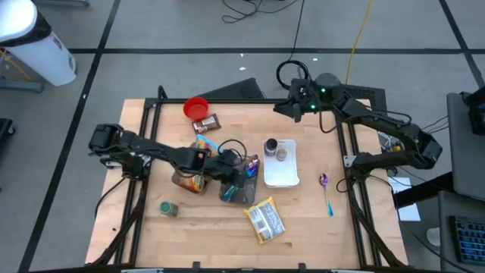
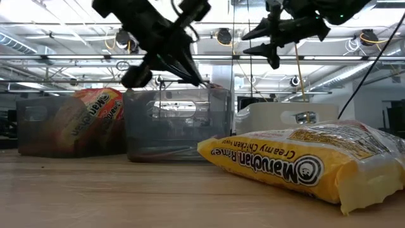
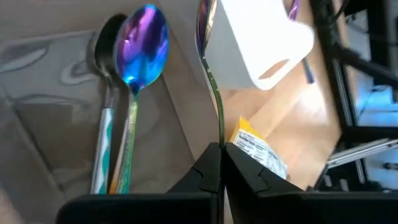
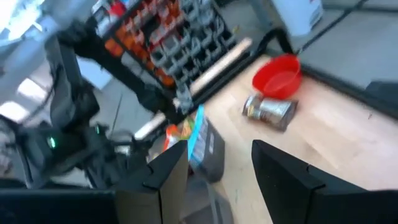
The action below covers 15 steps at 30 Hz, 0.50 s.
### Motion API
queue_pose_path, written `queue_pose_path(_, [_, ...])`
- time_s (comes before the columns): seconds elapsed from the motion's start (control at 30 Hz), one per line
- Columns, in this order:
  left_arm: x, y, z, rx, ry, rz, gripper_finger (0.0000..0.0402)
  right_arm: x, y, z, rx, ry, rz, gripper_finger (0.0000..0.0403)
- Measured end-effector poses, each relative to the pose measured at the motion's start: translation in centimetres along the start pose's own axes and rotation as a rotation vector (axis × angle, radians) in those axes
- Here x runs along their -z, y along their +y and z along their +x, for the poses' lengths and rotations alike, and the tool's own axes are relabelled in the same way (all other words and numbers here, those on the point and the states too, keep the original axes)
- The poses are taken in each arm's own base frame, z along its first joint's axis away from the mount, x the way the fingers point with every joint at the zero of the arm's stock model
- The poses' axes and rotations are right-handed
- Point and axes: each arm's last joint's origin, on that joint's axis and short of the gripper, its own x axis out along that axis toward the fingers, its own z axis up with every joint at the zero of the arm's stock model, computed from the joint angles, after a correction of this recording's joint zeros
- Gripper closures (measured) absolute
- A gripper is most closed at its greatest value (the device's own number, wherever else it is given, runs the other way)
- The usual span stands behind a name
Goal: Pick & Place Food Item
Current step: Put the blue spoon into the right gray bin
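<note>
My left gripper (image 1: pixel 231 168) is above a clear bin (image 1: pixel 239 188) at the table's middle, shut on a thin metal spoon (image 3: pixel 213 93). An iridescent blue spoon (image 3: pixel 145 38) and a dark spoon (image 3: pixel 109 38) lie inside that bin. A yellow ramen packet (image 1: pixel 265 220) lies flat on the table near the front edge and fills the low view's foreground (image 2: pixel 297 166). A second ramen packet (image 2: pixel 95 113) stands in a bin to the left (image 1: pixel 189 180). My right gripper (image 1: pixel 292 108) is open and empty, high above the table's far edge. My left gripper pinches the thin spoon's handle (image 3: pixel 219 134) between its two fingertips, which come down at a slant from the table's left. The spoon runs on past the fingertips along their line, bowl end (image 3: pixel 202 22) farthest away by the bin's wall. Whether the bowl touches the bin, I cannot tell.
A white tray (image 1: pixel 282 178) holding small cups stands right of the bin. A purple spoon (image 1: pixel 326 193) lies at the right. A red bowl (image 1: pixel 196 107) and a brown packet (image 1: pixel 206 123) are at the back. A green can (image 1: pixel 168 208) is at the front left.
</note>
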Motion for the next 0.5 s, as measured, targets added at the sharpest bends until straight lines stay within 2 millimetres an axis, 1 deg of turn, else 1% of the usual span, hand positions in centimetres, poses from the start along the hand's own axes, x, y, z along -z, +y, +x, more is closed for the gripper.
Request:
queue_pose_path(0.07, [0.0,-0.2,0.8,-0.013,0.030,0.012,0.0396,0.1,-0.1,-0.9,0.014,-0.016,0.005,0.0232])
queue_pose_path(0.17, [0.2,0.0,1.7,-0.064,0.073,0.021,0.0394,0.4,-0.2,-2.0,0.029,-0.036,0.006,0.0232])
queue_pose_path(0.33, [0.1,0.0,1.9,-0.120,0.120,0.028,0.0395,1.3,-0.5,-3.7,0.055,-0.068,0.035,0.0232])
queue_pose_path(0.5, [0.2,0.3,1.9,-0.148,0.140,0.029,0.0390,2.4,-0.7,-4.7,0.069,-0.080,0.068,0.0232])
